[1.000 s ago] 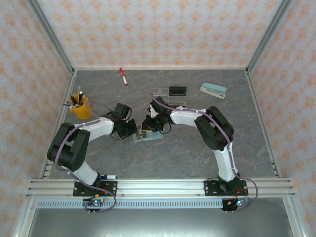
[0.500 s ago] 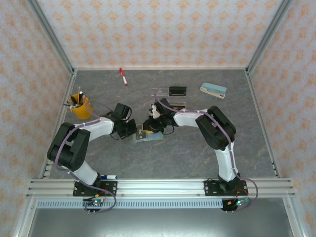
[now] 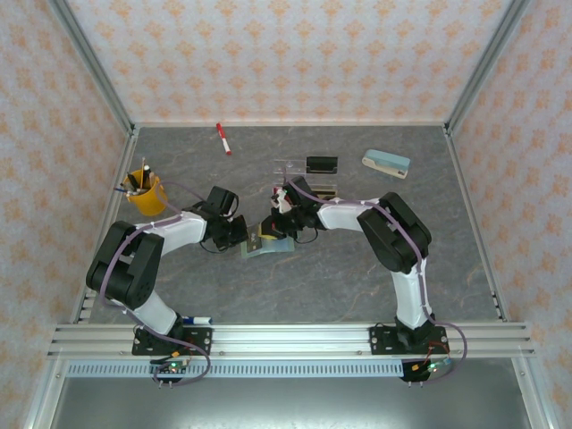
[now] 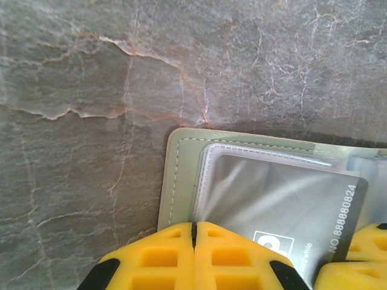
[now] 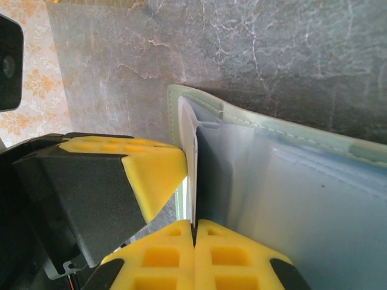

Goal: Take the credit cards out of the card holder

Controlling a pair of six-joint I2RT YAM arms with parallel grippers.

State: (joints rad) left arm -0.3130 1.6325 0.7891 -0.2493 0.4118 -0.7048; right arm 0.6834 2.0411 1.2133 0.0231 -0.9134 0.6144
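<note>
Grey marbled tabletop (image 3: 357, 268), both arms bent in over the card holder (image 3: 266, 249). Left gripper (image 4: 193, 226) is pinched shut, tips on the holder's edge, beside a grey card (image 4: 284, 199) lying in its clear pocket. Right gripper (image 5: 193, 225) is closed too, with a thin pale edge from the pocket running into its seam; card or sleeve, I cannot tell. Looks like a pull is in hand. Next wants a straight draw away from the holder while the left pins it.

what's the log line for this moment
left gripper shut at card holder edge | right gripper shut on card holder | grey card in pocket
</note>
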